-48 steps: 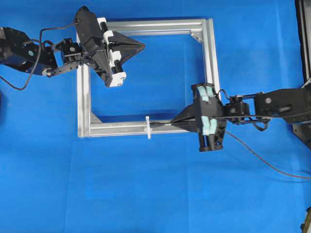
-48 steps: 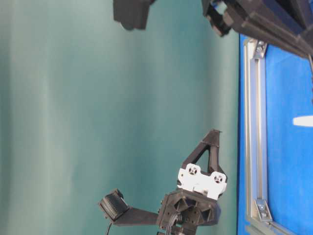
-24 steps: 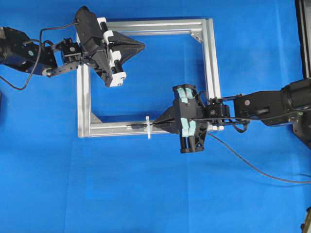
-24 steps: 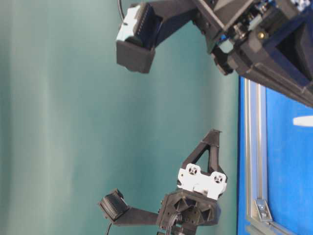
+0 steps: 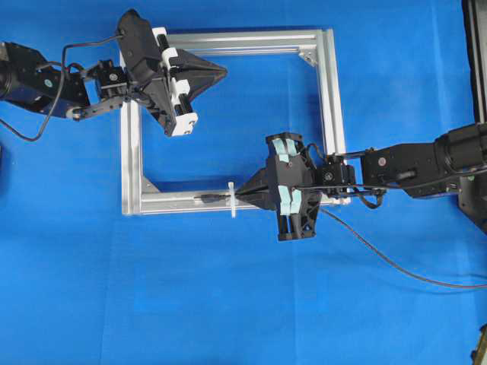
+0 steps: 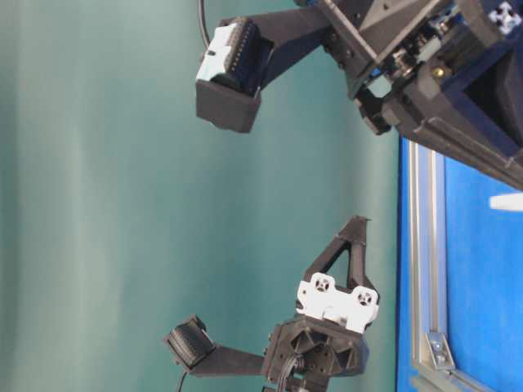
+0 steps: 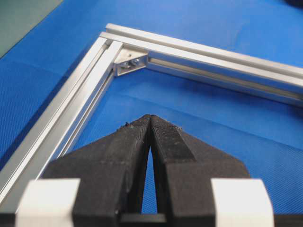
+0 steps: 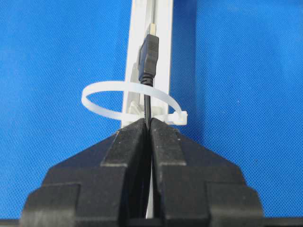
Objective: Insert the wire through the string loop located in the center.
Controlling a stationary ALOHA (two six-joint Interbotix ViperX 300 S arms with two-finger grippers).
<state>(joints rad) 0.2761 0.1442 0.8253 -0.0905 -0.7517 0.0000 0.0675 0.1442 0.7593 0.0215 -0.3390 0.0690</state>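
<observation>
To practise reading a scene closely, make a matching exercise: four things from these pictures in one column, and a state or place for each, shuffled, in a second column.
Column one:
1. wire
2. string loop
3. left gripper
4. frame

Column two:
A. shut on nothing, above a frame corner
B. silver, lying flat on the blue cloth
C. white, standing on the frame's bar
D. black, pinched by the right gripper, plug past the loop

Pairs: 1-D, 2-C, 3-A, 4-B

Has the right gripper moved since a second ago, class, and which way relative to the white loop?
Yes. The right gripper has slid leftward along the frame, right up to the loop, pushing the wire through.
</observation>
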